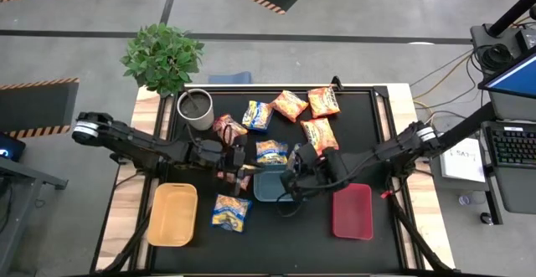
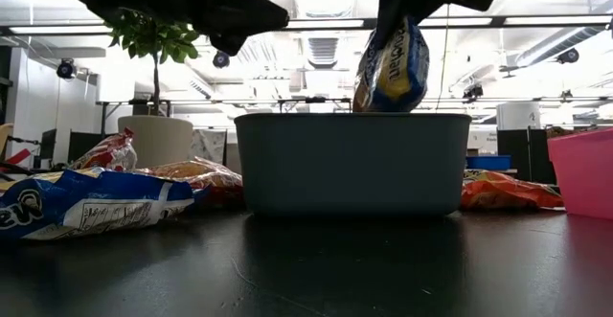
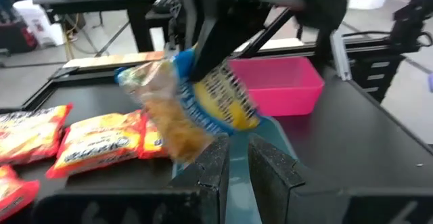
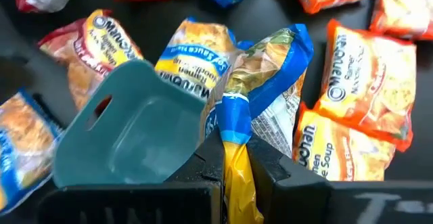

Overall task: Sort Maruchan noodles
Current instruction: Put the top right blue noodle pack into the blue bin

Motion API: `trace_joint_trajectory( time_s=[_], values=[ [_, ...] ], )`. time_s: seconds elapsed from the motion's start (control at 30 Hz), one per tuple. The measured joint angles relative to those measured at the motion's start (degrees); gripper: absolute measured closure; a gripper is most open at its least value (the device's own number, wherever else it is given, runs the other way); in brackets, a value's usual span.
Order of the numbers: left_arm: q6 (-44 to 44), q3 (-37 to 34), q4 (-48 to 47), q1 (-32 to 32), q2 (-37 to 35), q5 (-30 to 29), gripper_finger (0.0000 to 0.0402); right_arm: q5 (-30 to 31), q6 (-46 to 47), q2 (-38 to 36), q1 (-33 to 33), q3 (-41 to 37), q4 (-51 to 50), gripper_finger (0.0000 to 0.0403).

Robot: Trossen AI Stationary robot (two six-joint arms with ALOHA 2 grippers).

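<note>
1. Our right gripper (image 4: 233, 173) pinched a blue-and-yellow packet (image 2: 391, 66) – hanging lengthwise, straight beneath the fingers.
2. The blue tray (image 2: 352, 164) lay directly below it.
3. Our left gripper (image 3: 233, 166) – nearly closed, empty – waited beside.

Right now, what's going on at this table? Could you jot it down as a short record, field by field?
Right gripper: shut on a blue-and-yellow noodle packet, held above the blue tray
Left gripper: shut, empty, beside the blue tray
Trays: yellow tray, blue tray, red tray in a row along the near edge
Loose packets: orange packets, blue-and-yellow ones and red packets on the black table
Also there: potted plant
</note>
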Motion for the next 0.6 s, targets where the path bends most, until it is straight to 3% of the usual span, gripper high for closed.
trace_joint_trajectory(
  time_s=[0.3,0.6],
  values=[
    [-0.67,-1.96,0.21,-2.26,0.12,-2.99,0.0364,5.53,1.98,4.96,2.0,-0.16,-0.01,0.0383],
    [-2.19,-2.69,1.54,-3.54,0.14,-3.02,0.0364,5.48,1.96,8.94,2.34,-0.16,-0.91,0.0383]
  ],
)
